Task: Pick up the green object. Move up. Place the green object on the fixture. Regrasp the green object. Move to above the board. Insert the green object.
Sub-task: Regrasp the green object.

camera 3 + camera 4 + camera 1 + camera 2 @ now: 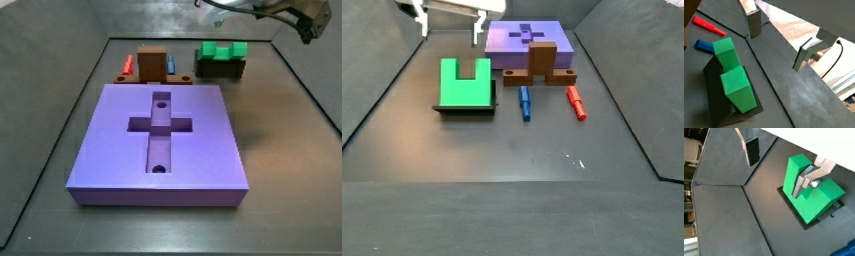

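No readable text, labels, brands or numbers anywhere, none on the large flat purple board (201, 140), the bright green plastic block (465, 83), the dark fixture (714, 95), or the raised two-finger gripper (452, 22)

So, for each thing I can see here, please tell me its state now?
Green object: resting on the fixture, not held.
Gripper: jaws open and empty, above and beyond the green object.
Board: cross recess and both holes empty.
Brown block: upright beside the board.
Red piece: lying on the floor.
Blue piece: lying on the floor.
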Motion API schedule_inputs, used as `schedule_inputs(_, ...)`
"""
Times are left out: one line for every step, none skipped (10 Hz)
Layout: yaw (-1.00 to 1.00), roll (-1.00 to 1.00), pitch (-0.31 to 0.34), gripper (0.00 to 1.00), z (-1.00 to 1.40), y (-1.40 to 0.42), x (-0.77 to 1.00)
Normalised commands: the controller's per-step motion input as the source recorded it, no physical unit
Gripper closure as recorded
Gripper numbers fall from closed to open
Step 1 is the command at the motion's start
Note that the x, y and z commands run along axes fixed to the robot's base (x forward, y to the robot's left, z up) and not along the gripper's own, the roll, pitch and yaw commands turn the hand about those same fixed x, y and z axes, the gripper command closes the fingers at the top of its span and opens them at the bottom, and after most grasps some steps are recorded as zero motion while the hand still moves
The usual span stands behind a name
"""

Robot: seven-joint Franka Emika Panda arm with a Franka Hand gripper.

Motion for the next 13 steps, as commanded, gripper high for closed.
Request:
schedule_inputs(-0.01, 0.00, 0.089, 0.00, -0.25, 0.00, 0.03)
schedule_inputs(0.00, -0.03, 0.109, 0.00, -0.27, 0.00, 0.05)
schedule_inputs(-0.03, -0.05, 0.129, 0.00, -0.23, -0.03, 0.12)
schedule_inputs(-0.10, -0.03, 0.294, 0.00, -0.12, -0.09, 0.27)
schedule_inputs(-0.18, 0.00, 0.549, 0.00, 0.00, -0.13, 0.43)
schedule_inputs(-0.24, 0.03, 0.594, 0.00, 0.00, -0.12, 0.47)
schedule_inputs(-0.25, 0.11, 0.609, 0.00, -0.01, -0.14, 0.47)
schedule_inputs(-0.20, 0.06, 0.383, 0.00, -0.23, -0.14, 0.36)
schedule_inputs(-0.13, 0.05, 0.374, 0.00, -0.27, -0.16, 0.39)
schedule_inputs(-0.11, 0.03, 0.457, 0.00, -0.21, -0.18, 0.52)
schedule_inputs(-0.10, 0.04, 0.474, 0.00, -0.23, -0.17, 0.51)
schedule_inputs(-0.11, 0.01, 0.551, 0.00, -0.11, -0.13, 0.57)
schedule_inputs(-0.13, 0.05, 0.634, 0.00, -0.01, -0.10, 0.61)
